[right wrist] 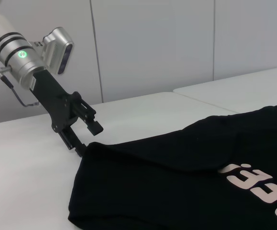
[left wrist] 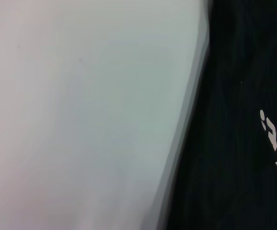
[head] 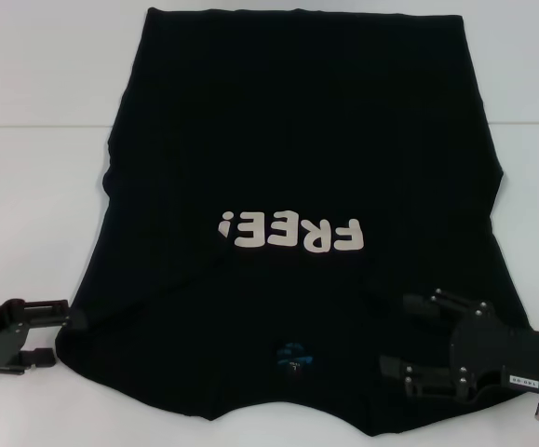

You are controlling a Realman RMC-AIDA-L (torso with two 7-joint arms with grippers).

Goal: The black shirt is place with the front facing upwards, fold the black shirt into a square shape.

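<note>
Black shirt [head: 288,168] lay flat on the white table [head: 36,93], front up, "FREE!" lettering [head: 292,233] reading upside-down from the head view, collar end nearest the robot at 6 o'clock. Sleeves appeared already tucked in, judging from the narrowed outline. Left gripper [head: 53,328] sat at the shirt's 8 o'clock corner, fingers spread, lower finger [right wrist: 76,143] touching the fabric edge, presumably to pinch that corner for a fold. Right gripper [head: 409,337] rested over the shirt at 4 o'clock, jaws released, nothing held; likely placed to take the matching corner
</note>
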